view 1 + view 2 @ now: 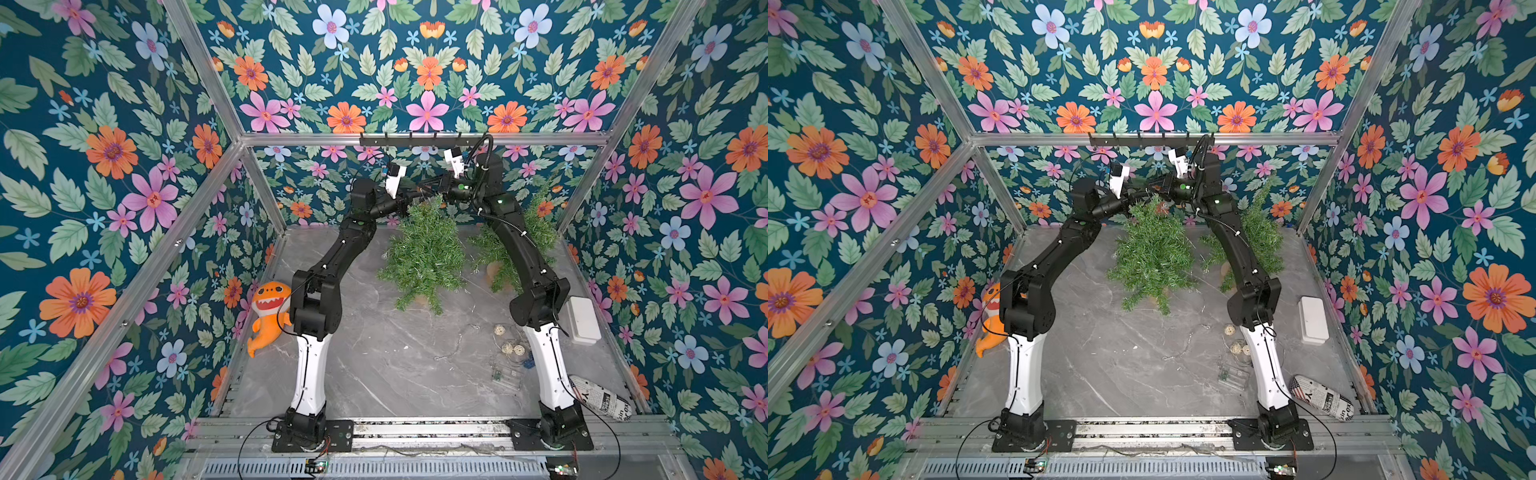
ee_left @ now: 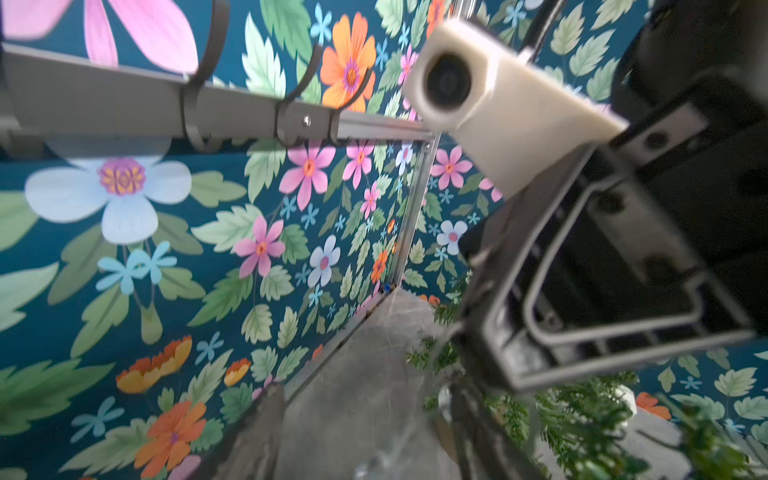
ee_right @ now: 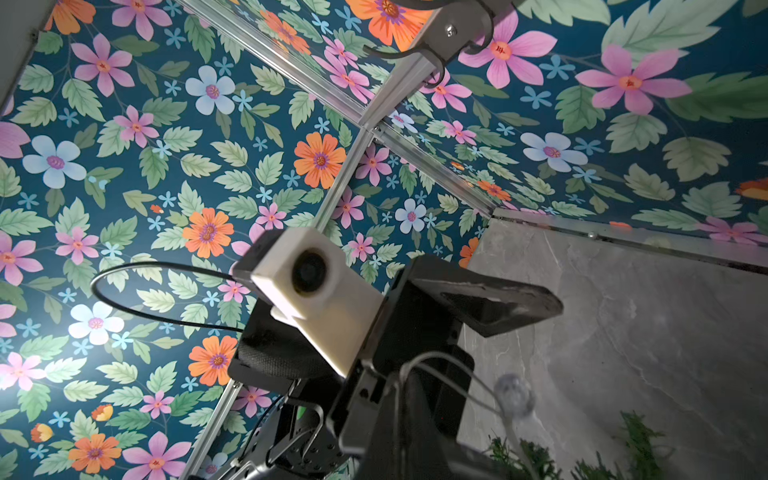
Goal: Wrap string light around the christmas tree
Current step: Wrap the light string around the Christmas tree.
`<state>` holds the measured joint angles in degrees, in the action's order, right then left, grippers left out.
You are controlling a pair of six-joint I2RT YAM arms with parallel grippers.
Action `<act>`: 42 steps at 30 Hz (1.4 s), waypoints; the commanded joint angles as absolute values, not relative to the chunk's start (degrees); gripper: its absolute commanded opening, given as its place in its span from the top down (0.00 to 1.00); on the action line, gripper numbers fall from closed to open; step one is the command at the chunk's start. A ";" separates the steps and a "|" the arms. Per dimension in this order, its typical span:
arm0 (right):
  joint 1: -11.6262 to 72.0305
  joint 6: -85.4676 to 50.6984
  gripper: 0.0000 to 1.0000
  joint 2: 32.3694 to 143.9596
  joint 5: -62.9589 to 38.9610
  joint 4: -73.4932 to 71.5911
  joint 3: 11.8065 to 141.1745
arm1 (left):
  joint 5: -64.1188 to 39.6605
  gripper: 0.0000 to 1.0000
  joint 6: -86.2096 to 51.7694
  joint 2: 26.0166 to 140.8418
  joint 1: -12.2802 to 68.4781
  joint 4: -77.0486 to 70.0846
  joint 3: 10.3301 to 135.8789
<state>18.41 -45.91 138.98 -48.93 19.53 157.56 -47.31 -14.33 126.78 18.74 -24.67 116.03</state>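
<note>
Jaws: R gripper (image 1: 430, 186) clenched on a strand of the string light (image 3: 513, 395), L gripper (image 1: 409, 198) parted alongside; slack lies on table (image 1: 395, 365) nr R arm base (image 1: 559, 428), then christmas tree (image 1: 424, 249), upright, long axis vertical, tip directly below both grippers, approx. equidistant.

Grey marble table (image 1: 374, 374) — scattered with odds and ends.
At the back, a middle tree (image 1: 424, 253) and a right tree (image 1: 540, 224), side by side. Against the left edge, an orange plush toy (image 1: 270, 311); along the right edge, a white box (image 1: 582, 320) and a newsprint roll (image 1: 602, 399). Nearer the front — wicker balls (image 1: 513, 349), a clear case (image 1: 507, 376) and a thin string light (image 1: 453, 345) trailing loose.
</note>
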 commanded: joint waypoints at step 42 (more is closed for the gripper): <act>27.70 -37.81 0.66 77.19 4.88 14.96 57.79 | -36.10 1.00 -12.47 121.76 15.28 -14.15 116.94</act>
<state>27.40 -32.62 77.54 -3.49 22.39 61.60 -35.97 -12.88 122.32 15.27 -14.50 116.95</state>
